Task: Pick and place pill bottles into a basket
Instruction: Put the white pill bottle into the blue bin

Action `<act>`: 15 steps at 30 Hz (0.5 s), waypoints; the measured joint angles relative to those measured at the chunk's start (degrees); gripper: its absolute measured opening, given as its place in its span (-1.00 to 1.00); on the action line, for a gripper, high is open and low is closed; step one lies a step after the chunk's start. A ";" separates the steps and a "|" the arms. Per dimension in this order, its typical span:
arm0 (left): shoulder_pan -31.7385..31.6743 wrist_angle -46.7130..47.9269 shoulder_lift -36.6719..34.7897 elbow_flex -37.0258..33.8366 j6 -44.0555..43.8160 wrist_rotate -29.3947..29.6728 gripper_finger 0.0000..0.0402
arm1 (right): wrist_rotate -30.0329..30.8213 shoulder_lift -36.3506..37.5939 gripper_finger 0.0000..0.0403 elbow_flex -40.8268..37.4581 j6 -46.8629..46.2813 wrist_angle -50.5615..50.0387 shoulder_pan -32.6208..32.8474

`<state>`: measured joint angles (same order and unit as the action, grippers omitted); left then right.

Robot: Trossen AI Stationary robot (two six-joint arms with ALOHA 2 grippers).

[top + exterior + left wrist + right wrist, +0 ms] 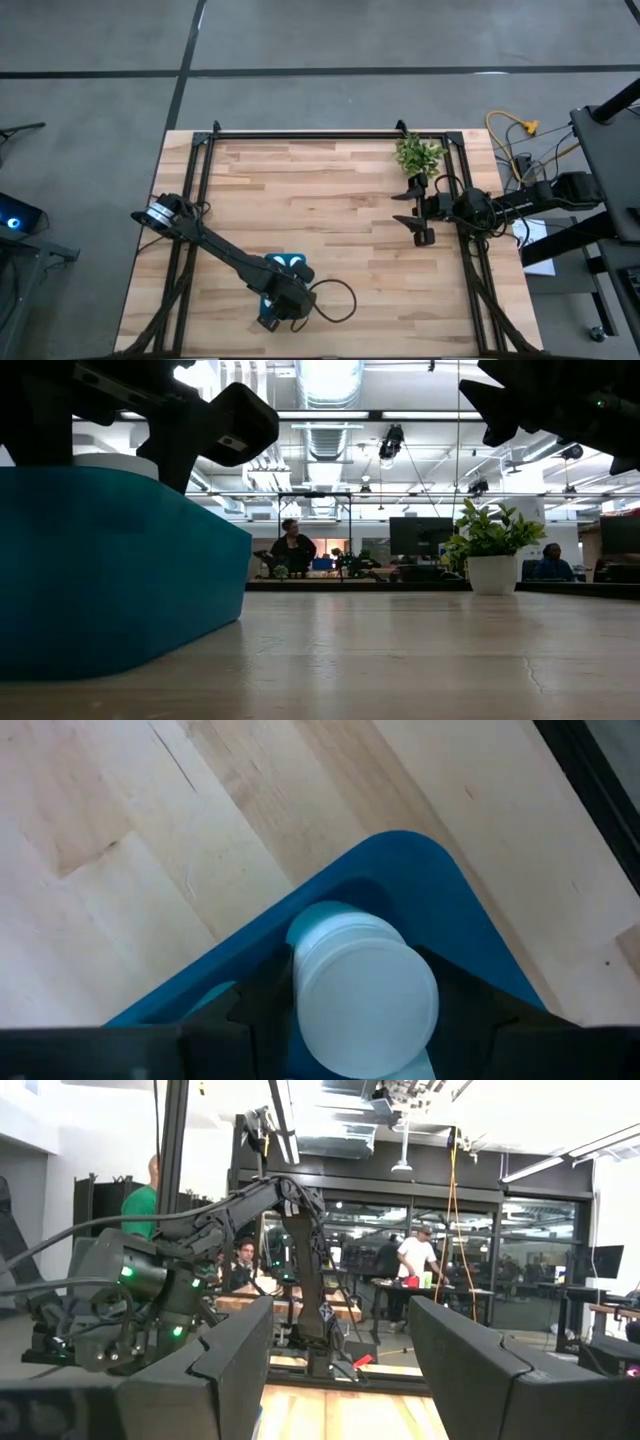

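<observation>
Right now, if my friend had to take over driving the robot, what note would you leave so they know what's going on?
Left gripper: over the basket at the table's near edge, fingers closed on a pill bottle that is held inside the basket.
Right gripper: open, empty, waiting at the right side of the table beside the plant.
Done: this bottle has reached the basket but is not let go. How many others are already inside is hidden by the arm.
Left: open the left gripper and lift away. No loose bottles show on the table.
</observation>
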<state>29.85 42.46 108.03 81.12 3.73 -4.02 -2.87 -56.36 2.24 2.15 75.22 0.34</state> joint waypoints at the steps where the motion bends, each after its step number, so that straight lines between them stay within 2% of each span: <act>1: 0.00 0.00 0.00 0.00 -0.02 0.13 -0.22 | 0.00 0.00 0.11 0.00 -0.04 -0.02 0.00; 3: 0.02 -0.01 -0.02 0.00 -0.34 0.74 -0.17 | 0.00 0.00 0.11 0.00 -0.03 0.00 0.00; 8: 0.02 -0.07 -0.04 0.00 -0.46 1.16 0.13 | 0.00 0.00 0.11 0.00 -0.04 -0.02 0.00; 15: 0.01 -0.50 -0.14 0.00 -1.49 1.23 0.19 | -0.02 0.00 0.11 0.00 -0.04 -0.02 0.00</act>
<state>29.85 41.95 107.89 81.12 2.24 -2.79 -2.90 -56.36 2.24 2.11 75.20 0.34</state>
